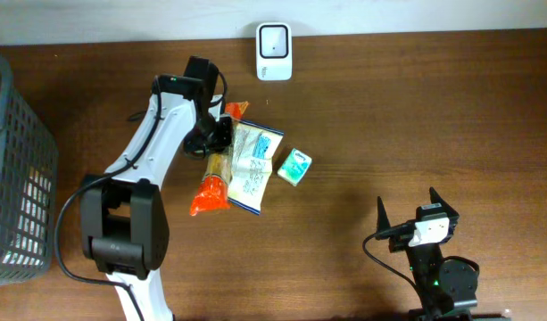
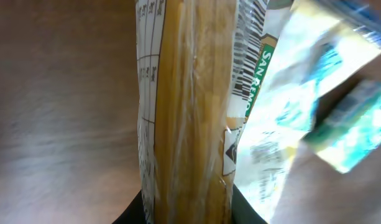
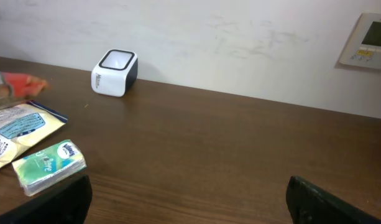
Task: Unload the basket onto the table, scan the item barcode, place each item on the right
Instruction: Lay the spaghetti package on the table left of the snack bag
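Left of the table's (image 1: 416, 107) middle, a long packet of spaghetti (image 1: 217, 171) is held lengthwise away from the robot, and the left gripper (image 1: 212, 141) pinches it across the upper half, its jaws drawn in against the two sides. The packet has orange-red ends and a clear middle through which the yellow strands show. From the left wrist view the wrapper is glossy and creased, with a white nutrition table down one edge, a black barcode (image 2: 246, 50) up the other, and a green band with white lettering just below it. The packet is raised off the wood.

Just beside the spaghetti, lower down on the table, lies a flat white and blue pouch (image 1: 253, 165), and near that a small green tissue pack (image 1: 295, 167). A white barcode scanner (image 1: 274, 39) stands at the far edge by the wall, well apart from the packet. A grey wire basket (image 1: 14, 169) sits at the far left.

The right gripper (image 1: 409, 207) waits near the front right, its fingers spread wide with nothing between them.
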You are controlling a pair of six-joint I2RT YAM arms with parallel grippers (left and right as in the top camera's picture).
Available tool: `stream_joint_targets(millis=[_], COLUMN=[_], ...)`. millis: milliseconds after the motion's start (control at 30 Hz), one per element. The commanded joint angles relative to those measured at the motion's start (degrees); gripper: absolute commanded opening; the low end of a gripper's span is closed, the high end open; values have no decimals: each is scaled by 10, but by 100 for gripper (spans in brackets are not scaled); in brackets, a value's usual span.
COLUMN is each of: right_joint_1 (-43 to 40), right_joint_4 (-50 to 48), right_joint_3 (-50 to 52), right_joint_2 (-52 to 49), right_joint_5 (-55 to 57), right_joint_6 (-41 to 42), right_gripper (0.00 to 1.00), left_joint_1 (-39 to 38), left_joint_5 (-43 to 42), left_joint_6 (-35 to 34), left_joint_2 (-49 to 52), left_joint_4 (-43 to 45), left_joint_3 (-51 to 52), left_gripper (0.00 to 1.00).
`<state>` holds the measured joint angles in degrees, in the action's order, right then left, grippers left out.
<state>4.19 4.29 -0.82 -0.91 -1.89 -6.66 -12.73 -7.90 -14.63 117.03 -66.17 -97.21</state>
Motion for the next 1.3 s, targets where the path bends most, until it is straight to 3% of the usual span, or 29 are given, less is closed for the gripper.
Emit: stream_joint_targets(millis=[0, 167, 267, 567, 600, 633, 667, 700, 733, 767, 833, 933, 1000, 1133, 1167, 1200, 1233, 1267], right_joint_1=[3, 3, 3, 3, 3, 3, 3, 3, 3, 3, 3, 3, 3, 3, 3, 3, 3, 3], right_joint_4=[0, 0, 0, 0, 0, 0, 0, 0, 0, 0, 0, 0, 0, 0, 0, 0, 0, 0], right_joint_3=[5, 5, 5, 5, 5, 5, 5, 5, 5, 5, 5, 5, 5, 5, 5, 5, 5, 5], right_joint_2=[4, 4, 4, 4, 4, 4, 4, 4, 4, 4, 4, 4, 4, 4, 4, 4, 4, 4], right_joint_5=[7, 7, 7, 7, 7, 7, 7, 7, 7, 7, 7, 7, 7, 7, 7, 7, 7, 7], right_joint_6=[-2, -2, -2, -2, -2, -2, -2, -2, -2, -2, -2, -2, -2, -2, -2, -2, -2, -2], right_gripper=[99, 99, 99, 99, 99, 99, 99, 99, 99, 99, 99, 99, 99, 99, 99, 99, 99, 99], left_joint_1=[-2, -48, -78, -76, -76, -76, -76, -76, -76, -76, -77, -85, -89, -21, 0, 40, 60, 97], left_joint_5=[41, -5, -5, 88, 88, 88, 88, 88, 88, 88, 88, 79, 86, 127, 127, 127, 127, 125], left_joint_6=[-8, -31, -104, -46, -45, -38, -23, -14, -10, -9, -9, -8, 38, 40, 38, 34, 28, 23], left_joint_2=[-9, -8, -5, -5, -5, -5, -5, -5, -5, -5, -5, -5, -6, -7, -7, -7, -7, -7], left_joint_4=[-51, -59, -50, -65, -65, -66, -67, -68, -69, -70, -72, -78, -85, -184, -198, -212, -216, -223], left_joint_3=[-11, -11, -11, -11, -11, -11, -11, -11, -11, -11, -11, -11, -20, -217, -275, -369, -410, -475], left_gripper=[0, 0, 0, 2, 24, 75, 96, 100, 100, 92, 57, 27, 1, 4, 15, 48, 62, 67])
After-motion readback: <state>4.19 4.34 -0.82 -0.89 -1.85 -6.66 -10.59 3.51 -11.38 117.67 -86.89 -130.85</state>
